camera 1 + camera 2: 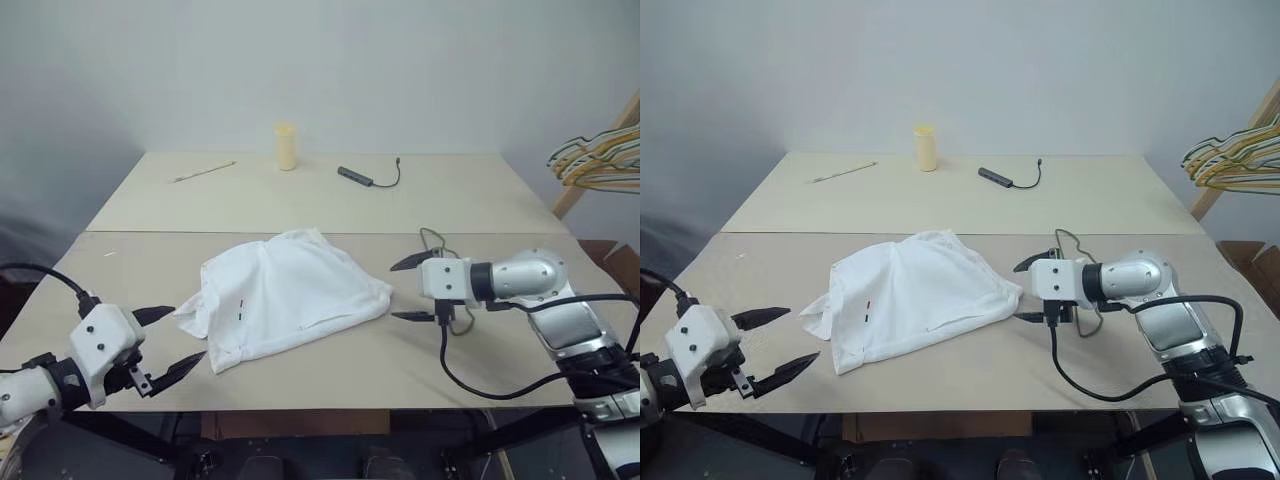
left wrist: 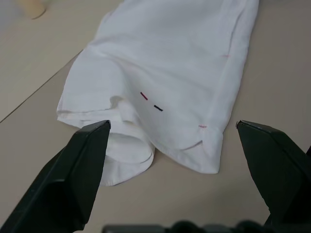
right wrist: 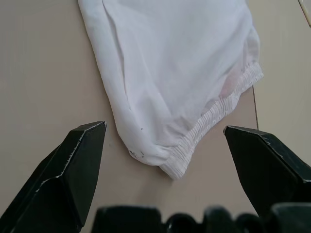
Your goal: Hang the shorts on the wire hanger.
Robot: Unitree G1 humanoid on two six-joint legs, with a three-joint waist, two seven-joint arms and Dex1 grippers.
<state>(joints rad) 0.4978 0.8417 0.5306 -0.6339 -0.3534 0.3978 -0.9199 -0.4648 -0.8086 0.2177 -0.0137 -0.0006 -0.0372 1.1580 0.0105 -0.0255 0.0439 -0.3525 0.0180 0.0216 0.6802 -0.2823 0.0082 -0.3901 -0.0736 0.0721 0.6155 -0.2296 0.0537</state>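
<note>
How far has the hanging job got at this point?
Nothing is done yet: the shorts lie crumpled flat on the table. The left gripper and right gripper flank them, open and empty. Grasping, picking up the wire hanger and hanging all remain.

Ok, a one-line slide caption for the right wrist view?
Open right gripper facing the elastic-waist corner of the white shorts lying on the table.

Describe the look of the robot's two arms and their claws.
Both arms have white housings with black joints. The right arm is silver-grey behind its white wrist block. Each ends in a claw, left claw and right claw, with two pointed black fingers. A black cable loops under the right arm; another runs to the left wrist.
</note>
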